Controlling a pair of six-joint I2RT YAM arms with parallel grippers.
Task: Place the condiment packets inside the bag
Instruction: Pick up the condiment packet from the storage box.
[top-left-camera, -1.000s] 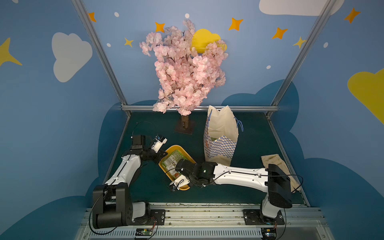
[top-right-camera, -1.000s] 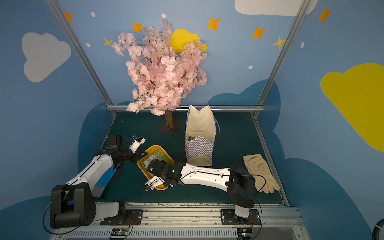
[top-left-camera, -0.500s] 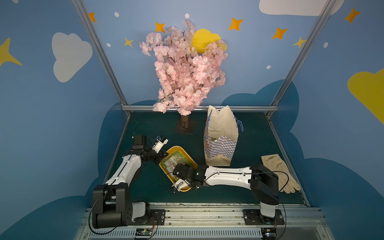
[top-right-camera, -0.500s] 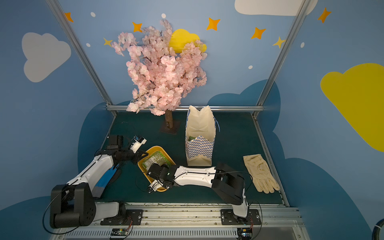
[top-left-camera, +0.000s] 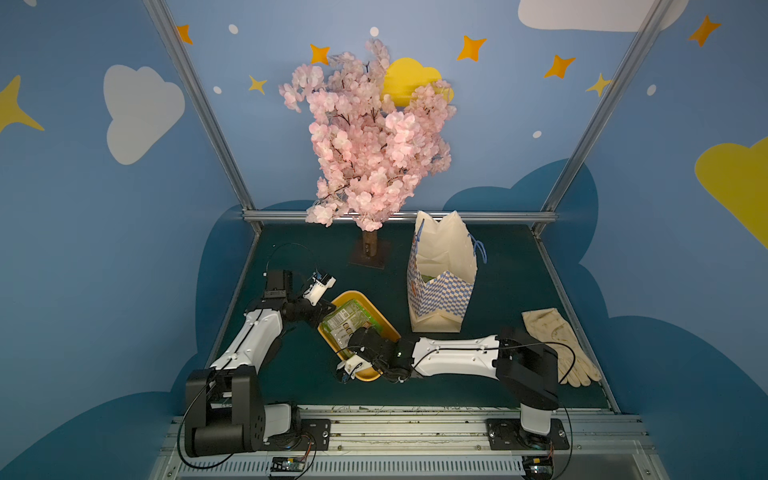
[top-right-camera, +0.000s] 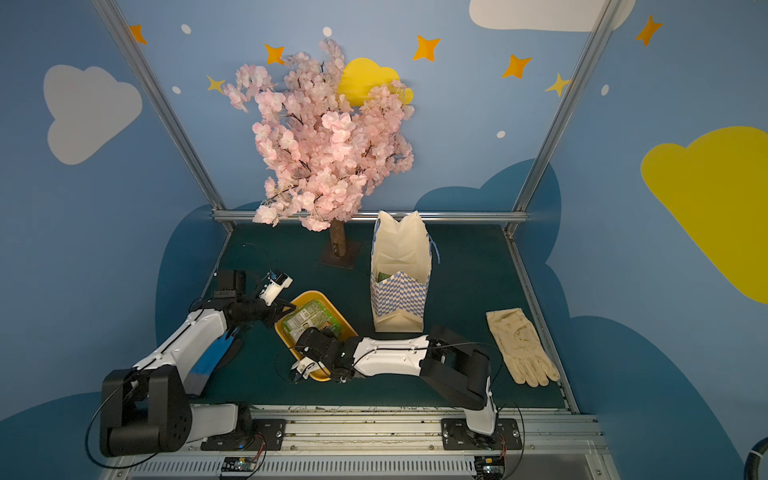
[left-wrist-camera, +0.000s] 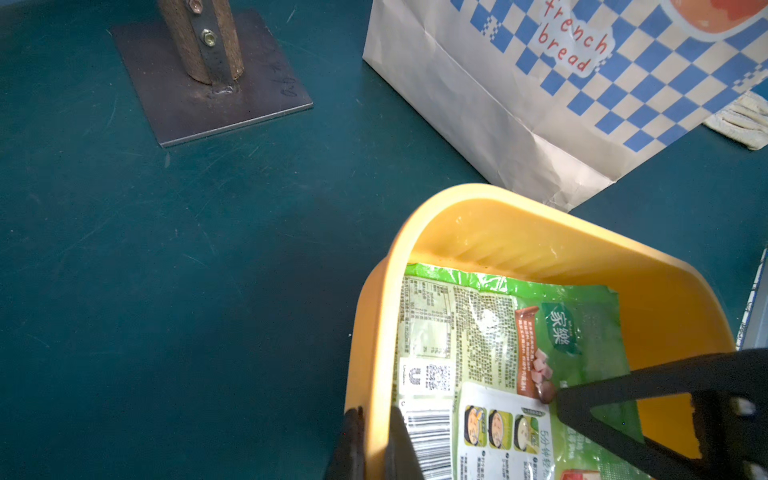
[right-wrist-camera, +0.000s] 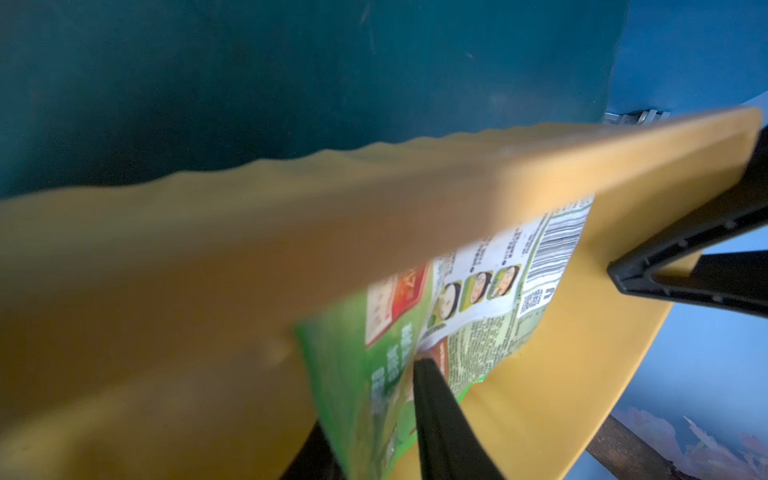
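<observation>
Now the left gripper (left-wrist-camera: 374, 419) is clamping tight on the tray (left-wrist-camera: 540, 232) rim while the right gripper (right-wrist-camera: 390, 382) is pinching one green packet (right-wrist-camera: 478, 299) inside the tray.

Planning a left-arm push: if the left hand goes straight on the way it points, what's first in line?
The left hand clamps the yellow tray by its rim, so the tray first; past it, probably the paper bag, depth unclear.

Bag (top-left-camera: 442, 286) mouth gapes upward. Bare table (top-left-camera: 386, 286) between yellow tray (top-left-camera: 384, 322) and bag; tree trunk (top-left-camera: 369, 248) at far edge, glove (top-left-camera: 552, 340) along right edge.
</observation>
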